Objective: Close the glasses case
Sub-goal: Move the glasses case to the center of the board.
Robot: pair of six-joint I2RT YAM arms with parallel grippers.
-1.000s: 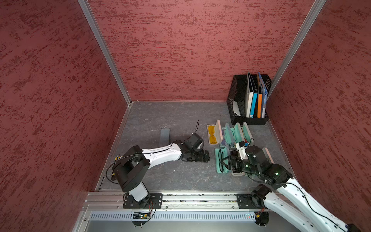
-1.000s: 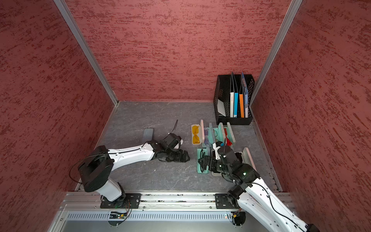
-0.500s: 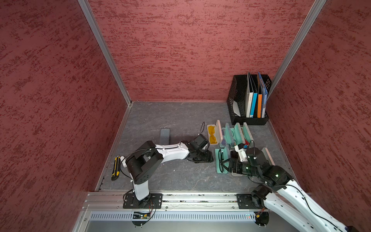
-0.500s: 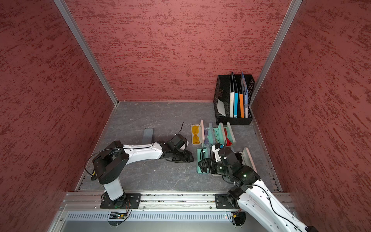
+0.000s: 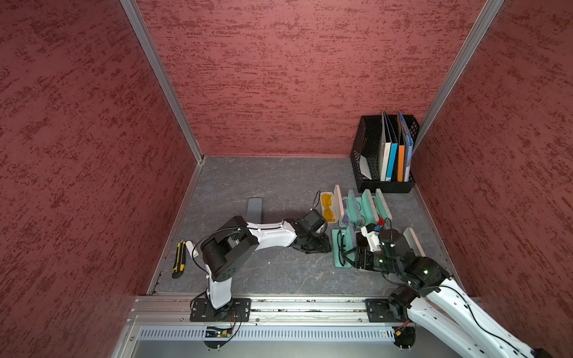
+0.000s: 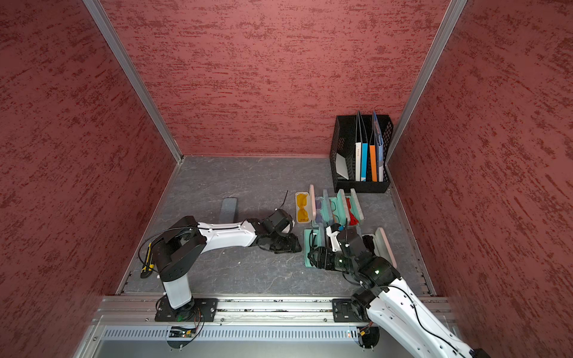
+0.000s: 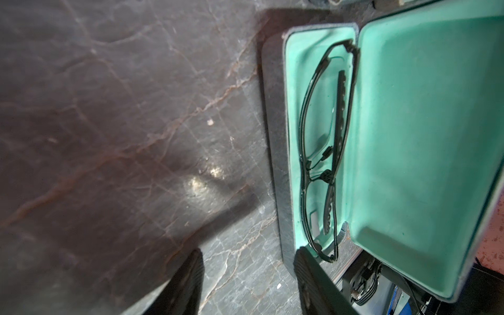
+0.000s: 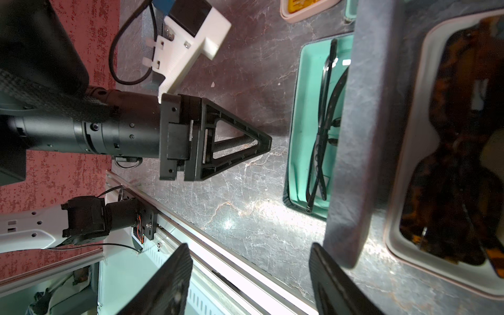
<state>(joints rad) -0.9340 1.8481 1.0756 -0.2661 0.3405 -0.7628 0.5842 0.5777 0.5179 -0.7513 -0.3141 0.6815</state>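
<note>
left gripper [image 7: 248, 253]: jaws roughly half apart, nothing between them, low over the table [image 7: 122, 122]; the fingers sit just short of the glasses case [image 7: 422, 136] tray's outer long wall, near mid-length
right gripper [image 8: 249, 246]: jaws apart too, empty, one finger just beside the lid [image 8: 362, 136] on its grey outer face; can't tell if it touches
in a top view the case [image 5: 335, 237] lies open between the two grippers, front right of the table, lid raised roughly upright, thin black glasses [image 7: 340, 109] flat in the teal tray
my read: hard shell, light, will skate on this slick top if pushed from one side only. Brace the tray's outer long wall with left, push the lid's outer face mid-length near the free edge with right. Wire frame looks fragile, so keep fingers out of the tray
dark pair [image 8: 450, 177] in the next case sits just behind the lid, so little room there
</note>
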